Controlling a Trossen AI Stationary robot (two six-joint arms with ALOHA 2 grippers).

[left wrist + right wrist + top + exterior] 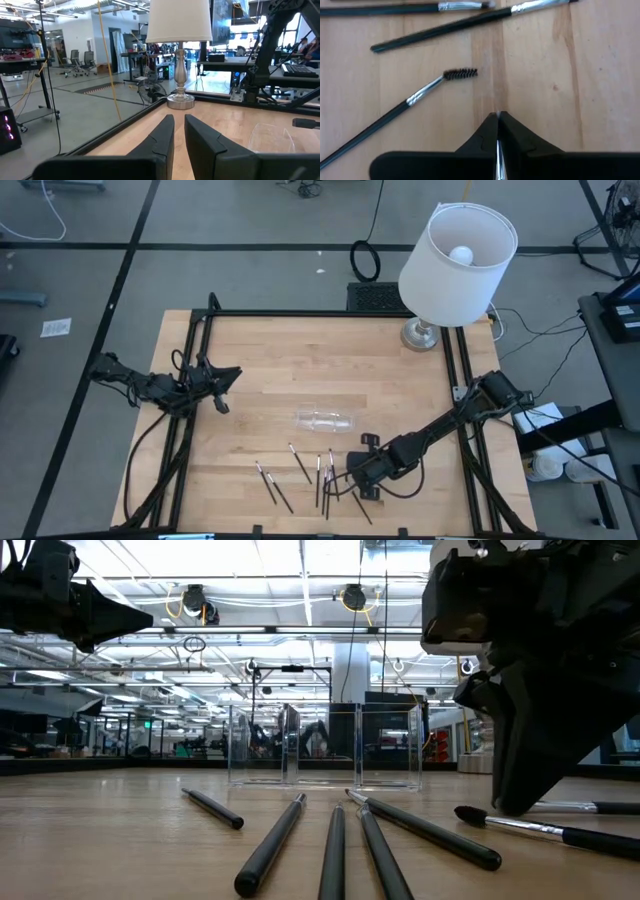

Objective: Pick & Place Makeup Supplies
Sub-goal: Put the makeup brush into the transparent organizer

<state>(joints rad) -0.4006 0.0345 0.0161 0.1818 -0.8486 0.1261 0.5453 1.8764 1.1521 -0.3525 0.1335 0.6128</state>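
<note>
From above I see my right gripper (352, 477) down on the wooden table (330, 370) among the scattered makeup brushes (300, 463) near the front edge, with the clear plastic tray (325, 420) just behind them and the lamp (455, 265) at the far right corner. My left gripper (225, 375) hangs off the left side, well apart from the brushes. At table height, dark brush handles (270, 845) fan toward the camera in front of the clear tray (325, 745). My left wrist camera shows its fingers (160, 142) narrowly parted, holding nothing. My right wrist camera shows the fingers (487, 132) pinched together on a thin silvery ferrule (497, 160), a spoolie brush (420, 95) lying beside.
</note>
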